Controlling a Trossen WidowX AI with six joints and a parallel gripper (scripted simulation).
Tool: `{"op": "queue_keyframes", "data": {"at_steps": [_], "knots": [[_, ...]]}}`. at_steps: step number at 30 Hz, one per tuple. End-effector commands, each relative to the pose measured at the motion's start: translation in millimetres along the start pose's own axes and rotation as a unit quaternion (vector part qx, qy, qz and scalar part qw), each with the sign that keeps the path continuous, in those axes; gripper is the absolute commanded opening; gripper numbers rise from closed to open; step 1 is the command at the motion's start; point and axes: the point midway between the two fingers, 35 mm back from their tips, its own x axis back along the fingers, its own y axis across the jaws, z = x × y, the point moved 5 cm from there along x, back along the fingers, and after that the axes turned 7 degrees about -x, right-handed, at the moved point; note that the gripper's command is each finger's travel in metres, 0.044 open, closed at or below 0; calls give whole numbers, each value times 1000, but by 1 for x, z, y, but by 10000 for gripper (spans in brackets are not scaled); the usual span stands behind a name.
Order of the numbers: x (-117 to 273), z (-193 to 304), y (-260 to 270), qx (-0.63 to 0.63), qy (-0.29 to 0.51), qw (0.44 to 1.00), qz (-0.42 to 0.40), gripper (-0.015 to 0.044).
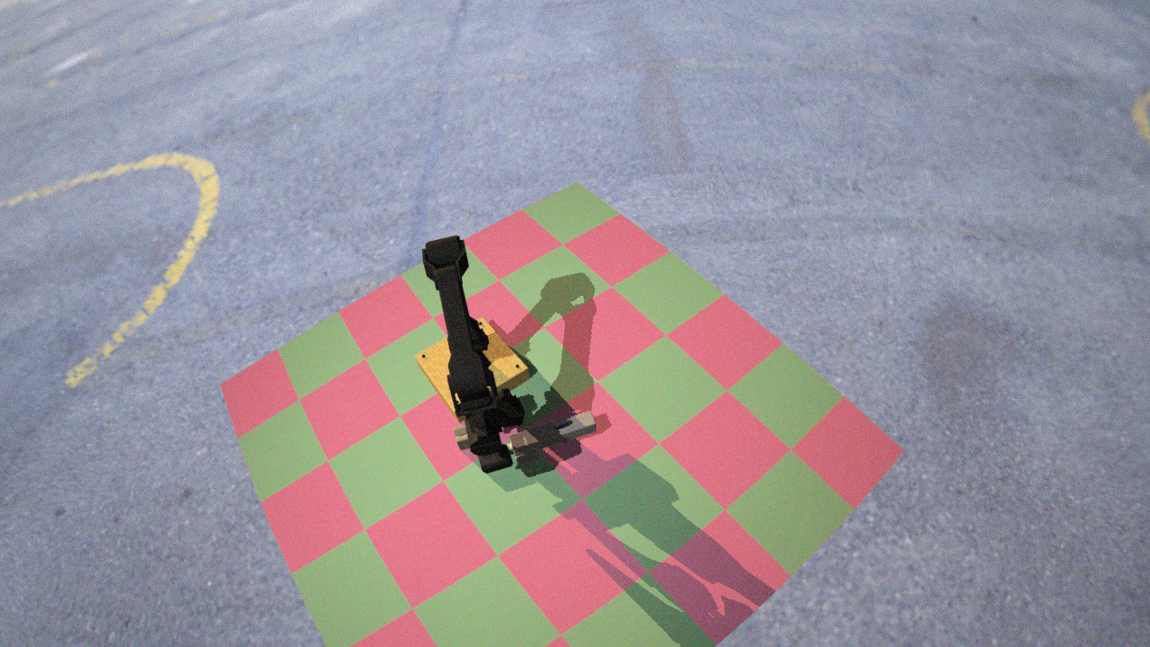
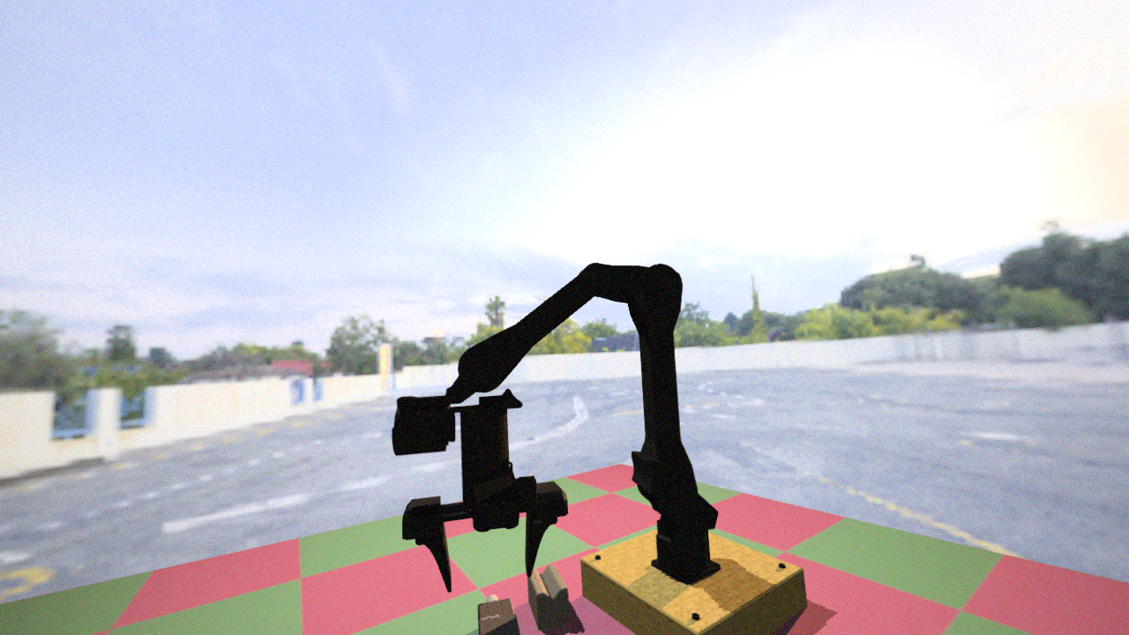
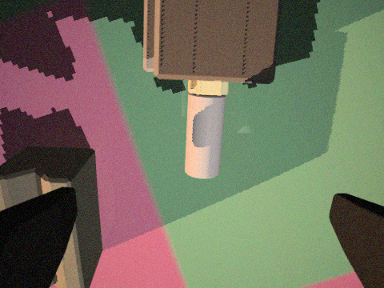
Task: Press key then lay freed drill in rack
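Note:
The brownish-grey block [image 1: 580,427] [image 2: 497,617] [image 3: 216,40] lies on the mat. The drill [image 3: 203,136] sticks out of its end in the wrist view, a pale cylinder with a yellow collar at the block. How much of it sits inside is hidden. The small dark key [image 1: 564,423] is on the block's top; whether it is down cannot be told. The grooved rack [image 2: 549,601] [image 3: 87,208] stands to one side, with no drill visible in its groove. My gripper [image 2: 489,582] [image 3: 208,204] is open and empty above the mat, its fingers wide to either side of the drill's line; the left finger overlaps the rack in the wrist view.
The arm's yellow wooden base [image 1: 509,368] [image 2: 631,596] stands close to the rack. The pink and green checkered mat [image 1: 691,361] [image 2: 355,584] lies under everything. The arm hides part of the rack and block in the top view.

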Motion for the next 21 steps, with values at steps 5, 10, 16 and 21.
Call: {"op": "queue_keyframes", "data": {"at_steps": [5, 10, 16, 21], "knots": [[-5, -1, 1, 4, -2, 1000, 0, 440], [-12, -3, 0, 4, -2, 1000, 0, 440], [-22, -6, 0, 4, -2, 1000, 0, 440], [-30, -8, 1, 4, -2, 1000, -1, 440]]}}
